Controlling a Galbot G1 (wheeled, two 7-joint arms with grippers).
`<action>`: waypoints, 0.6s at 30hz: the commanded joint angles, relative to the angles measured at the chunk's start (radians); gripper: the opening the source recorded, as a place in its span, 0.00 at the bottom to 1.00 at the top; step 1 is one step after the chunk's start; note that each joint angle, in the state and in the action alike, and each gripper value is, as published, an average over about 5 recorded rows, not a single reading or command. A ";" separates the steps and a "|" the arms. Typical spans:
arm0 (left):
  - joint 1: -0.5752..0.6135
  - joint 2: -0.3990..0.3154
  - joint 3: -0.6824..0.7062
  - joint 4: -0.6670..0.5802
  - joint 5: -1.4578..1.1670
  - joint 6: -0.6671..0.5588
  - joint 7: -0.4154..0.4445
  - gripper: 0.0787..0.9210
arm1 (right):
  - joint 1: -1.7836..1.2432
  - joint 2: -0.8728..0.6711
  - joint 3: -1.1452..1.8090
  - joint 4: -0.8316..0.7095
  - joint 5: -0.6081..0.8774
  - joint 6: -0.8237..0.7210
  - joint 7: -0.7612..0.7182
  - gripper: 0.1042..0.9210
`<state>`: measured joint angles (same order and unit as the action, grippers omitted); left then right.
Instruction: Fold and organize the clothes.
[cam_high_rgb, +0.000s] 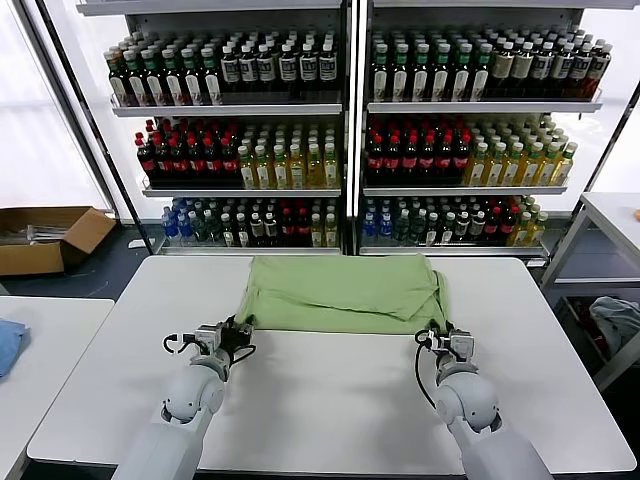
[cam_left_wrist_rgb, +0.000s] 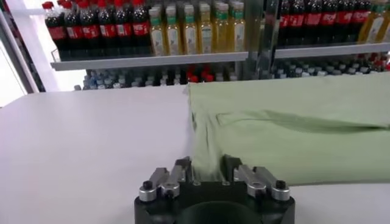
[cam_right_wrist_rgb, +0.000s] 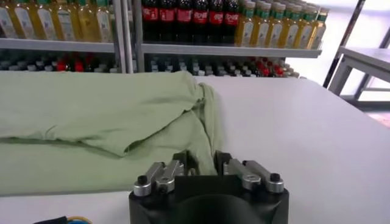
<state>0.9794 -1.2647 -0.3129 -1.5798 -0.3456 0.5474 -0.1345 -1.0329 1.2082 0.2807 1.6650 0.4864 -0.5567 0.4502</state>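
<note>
Light green shirt (cam_high_rgb: 343, 293), partly folded, flat across far half of white table (cam_high_rgb: 330, 400), upper layer doubled over lower. Behind table, shelves of bottles (cam_high_rgb: 350, 130). Cardboard box (cam_high_rgb: 45, 238) on floor at far left; blue cloth (cam_high_rgb: 8, 340) on side table at left edge. Left gripper (cam_high_rgb: 240, 330) at shirt's near left corner, fingers (cam_left_wrist_rgb: 183, 170) pinched on hem. Right gripper (cam_high_rgb: 440, 335) at near right corner, fingers (cam_right_wrist_rgb: 222, 163) clamped on fabric edge.
</note>
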 joint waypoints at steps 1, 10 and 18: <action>0.070 0.003 -0.009 -0.052 0.005 0.007 0.000 0.08 | -0.032 0.005 0.001 0.043 0.003 -0.005 -0.003 0.04; 0.233 0.017 -0.055 -0.301 0.032 -0.012 -0.013 0.01 | -0.194 -0.013 0.024 0.375 -0.054 -0.021 0.028 0.04; 0.633 0.058 -0.125 -0.655 0.097 -0.032 -0.023 0.01 | -0.527 -0.037 0.062 0.597 -0.143 -0.014 0.099 0.04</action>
<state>1.2015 -1.2367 -0.3751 -1.8312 -0.3029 0.5342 -0.1491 -1.3321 1.1761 0.3271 2.0538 0.4009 -0.5710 0.5125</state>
